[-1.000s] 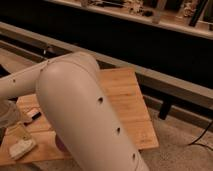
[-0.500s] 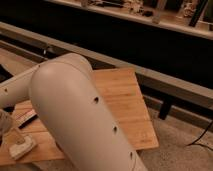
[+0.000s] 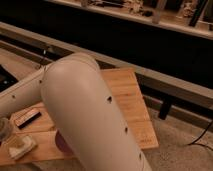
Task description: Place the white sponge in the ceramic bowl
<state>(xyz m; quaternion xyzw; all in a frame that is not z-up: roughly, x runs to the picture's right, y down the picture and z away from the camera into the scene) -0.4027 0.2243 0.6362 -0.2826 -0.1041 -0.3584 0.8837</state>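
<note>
A large robot arm (image 3: 90, 115) fills the middle of the view. Its shell is smooth, rounded and cream-coloured, dotted with a few small dark holes. It bends at a bulky elbow, and a thinner forearm runs down toward the left edge. Beneath it stands a low bench (image 3: 130, 95) of pale wood planks with visible grain and a squared corner at the lower right. At the left edge, well above the bench surface, a small greyish shape is the pincer (image 3: 5, 130). Its fingers stand apart and grip nothing. Below and to the right of it lies the white sponge (image 3: 20, 147), a soft, off-white block with rounded edges, resting flat on the wood near the bench's front-left corner. Behind the sponge, a flat black-and-white rectangular bar (image 3: 27, 118) lies at an angle on the planks. Only a thin, dark purple sliver of the ceramic bowl (image 3: 62, 142) shows, glossy and curved, right of the sponge and mostly hidden by the arm. The sponge is outside the bowl. Behind the bench a pale rail (image 3: 165, 82) runs diagonally across a dark wall. A thin black cable (image 3: 202, 137) trails over the speckled floor (image 3: 180, 150) at the right.
</note>
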